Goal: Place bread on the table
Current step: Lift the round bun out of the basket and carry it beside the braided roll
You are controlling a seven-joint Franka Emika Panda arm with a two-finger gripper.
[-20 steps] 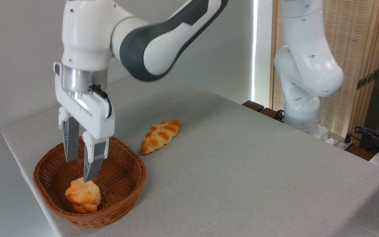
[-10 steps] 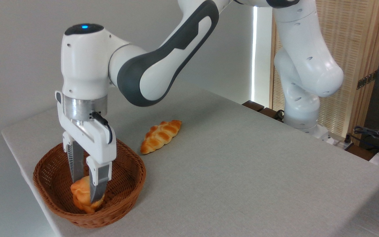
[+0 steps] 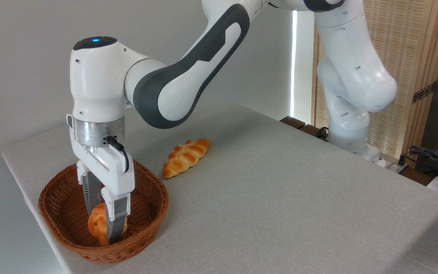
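Hand: the hand [image 3: 105,224] points straight down into the basket, one finger on each side of the bun, still open; not yet clamped on the bread.
Bread: the bread [image 3: 98,227] sits low in the basket, between the fingers, turned on edge, not yet lifted.
Why so: vertical approach probably clears the wicker wall; the grip across the bun's narrow width suits a straight lift.
Basket: the wicker basket [image 3: 147,213] stands near the counter's front left corner.
Counter: the counter [image 3: 280,198], grey cloth, offers open room to the right for the set-down.
Loaf: the braided loaf [image 3: 185,157] lies on the cloth just behind the basket, apart from it.
Change: a second ago the fingers hung apart above the bun; since then they have come down, and the bun has tipped upright.
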